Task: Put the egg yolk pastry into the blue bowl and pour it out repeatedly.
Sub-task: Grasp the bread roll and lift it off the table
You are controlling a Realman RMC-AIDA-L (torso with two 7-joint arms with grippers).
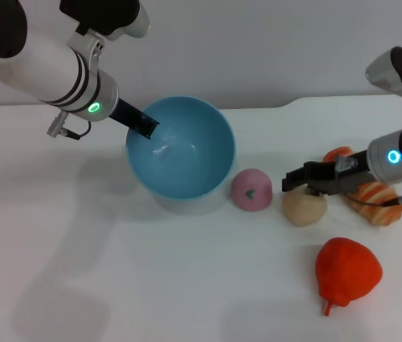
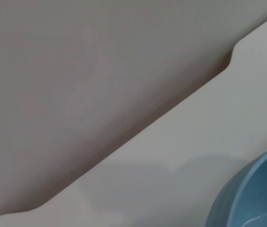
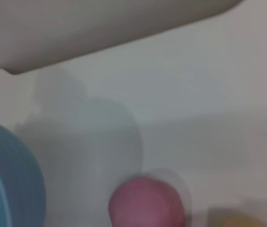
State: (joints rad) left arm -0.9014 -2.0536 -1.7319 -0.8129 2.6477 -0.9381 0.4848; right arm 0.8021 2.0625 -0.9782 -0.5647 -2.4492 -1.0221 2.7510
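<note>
The blue bowl [image 1: 187,153] is tipped up on the table with its empty inside facing me, and my left gripper [image 1: 146,126] is shut on its far-left rim. Part of the bowl's wall also shows in the left wrist view [image 2: 252,198] and the right wrist view [image 3: 5,189]. The egg yolk pastry [image 1: 304,208] lies on the table to the right of the bowl, past a pink bun. My right gripper [image 1: 294,182] hovers just over the pastry's top, reaching in from the right. A beige edge of the pastry [image 3: 233,218] shows in the right wrist view.
A pink bun [image 1: 251,189] with a green mark sits between bowl and pastry, and also shows as the pink bun [image 3: 145,203] in the right wrist view. An orange-striped bread [image 1: 379,196] lies under my right arm. A red lumpy item [image 1: 347,271] rests nearer the front.
</note>
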